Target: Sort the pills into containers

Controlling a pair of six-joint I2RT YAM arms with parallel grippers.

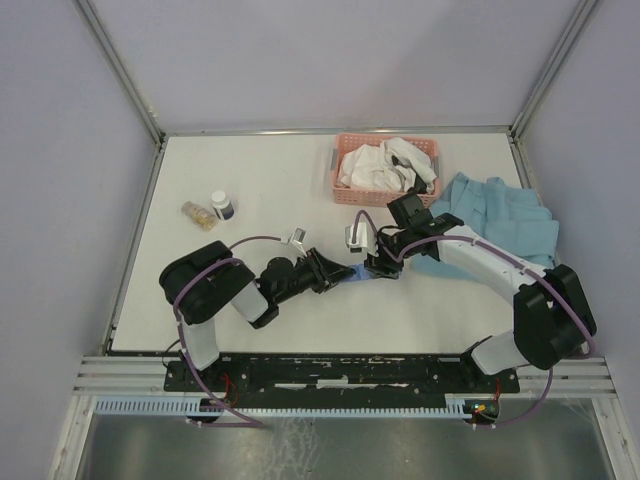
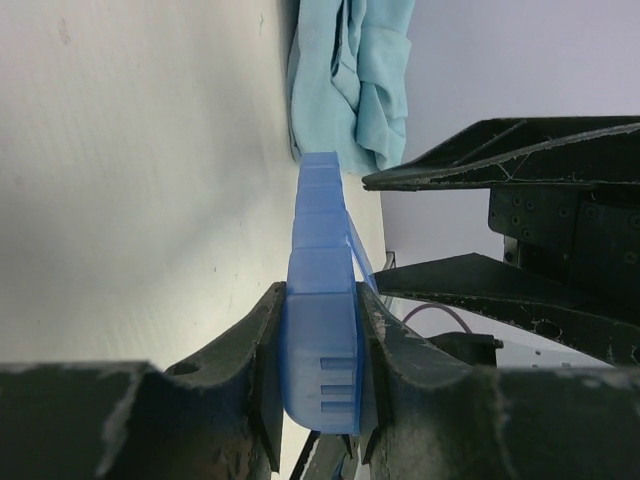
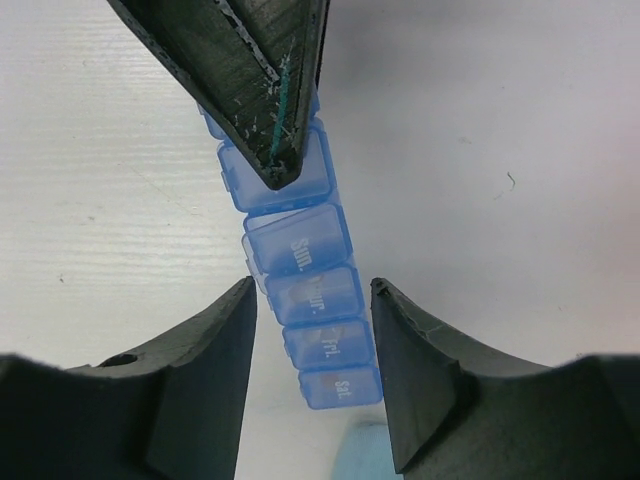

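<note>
The blue translucent pill-organiser strip [image 1: 362, 272] is at mid-table between my two grippers. My left gripper [image 1: 340, 272] is shut on one end of it; in the left wrist view the strip [image 2: 322, 250] runs away from the jaws [image 2: 320, 300], which pinch its rounded end. My right gripper [image 3: 312, 288] is open, its fingers on either side of the strip's other end [image 3: 320, 300] without touching it. The lids marked Sun., Thur., Fri. and Sat. look shut. No loose pills are in view.
A pink basket [image 1: 433, 152] of white cloth stands at the back. A light blue cloth [image 1: 500, 225] lies behind the right arm, partly under it. A white-capped bottle [image 1: 222, 206] and a small clear bottle with tan contents [image 1: 198, 214] are at the left.
</note>
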